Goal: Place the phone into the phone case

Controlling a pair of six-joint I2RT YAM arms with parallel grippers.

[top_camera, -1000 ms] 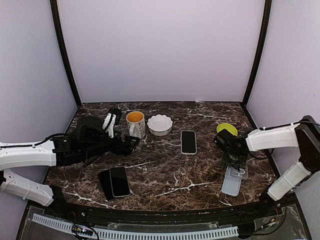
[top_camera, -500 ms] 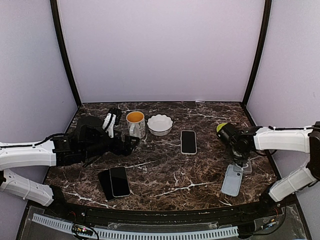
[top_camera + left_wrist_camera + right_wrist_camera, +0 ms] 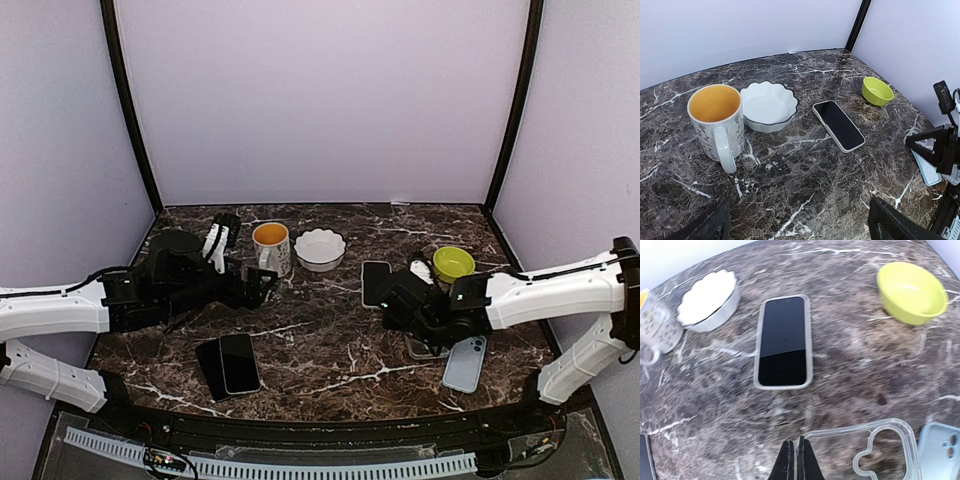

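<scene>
The phone (image 3: 375,283) lies face up in a pale bumper at mid-table, dark screen showing (image 3: 783,341) (image 3: 838,125). A clear phone case (image 3: 865,450) hangs just near of it, pinched at its left edge by my right gripper (image 3: 795,452), which is shut on it. In the top view that case (image 3: 427,348) sits under the right gripper (image 3: 408,332), near and to the right of the phone. My left gripper (image 3: 262,287) hovers open and empty near the mug, its dark fingers (image 3: 890,225) at the bottom corners of the left wrist view.
A yellow-lined mug (image 3: 271,247) and a white scalloped bowl (image 3: 320,249) stand at the back left. A green bowl (image 3: 453,263) sits at back right. A light blue case (image 3: 465,362) lies beside the clear one. Two dark phones (image 3: 228,365) overlap at front left.
My right gripper closed on the clear case and swung left from the right edge toward mid-table, carrying it off the blue case. The left arm has stayed still.
</scene>
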